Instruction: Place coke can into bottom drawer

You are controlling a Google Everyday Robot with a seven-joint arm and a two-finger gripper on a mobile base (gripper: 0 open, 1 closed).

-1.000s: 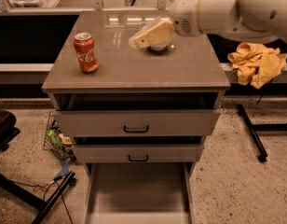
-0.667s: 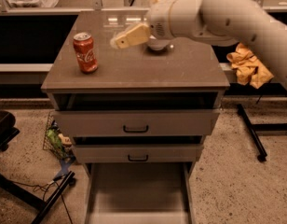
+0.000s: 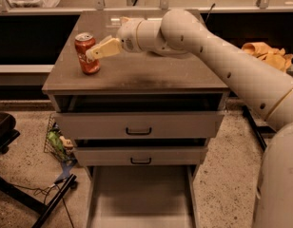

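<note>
- Camera view: coke can (image 3: 84, 56) stands upright at the left of the counter (image 3: 151, 77), near the front edge.
- Gripper (image 3: 95, 52) is at the can's right side, tip touching or just beside it; it is open.
- Bottom drawer (image 3: 141, 198) is pulled out below the two handled drawers (image 3: 139, 125).

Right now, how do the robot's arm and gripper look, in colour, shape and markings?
The arm is thick, rounded and cream-white, with small dark dots along it and a thin gold ring lower down. The gripper, beside the coke can on the cabinet top, is pale tan.
</note>
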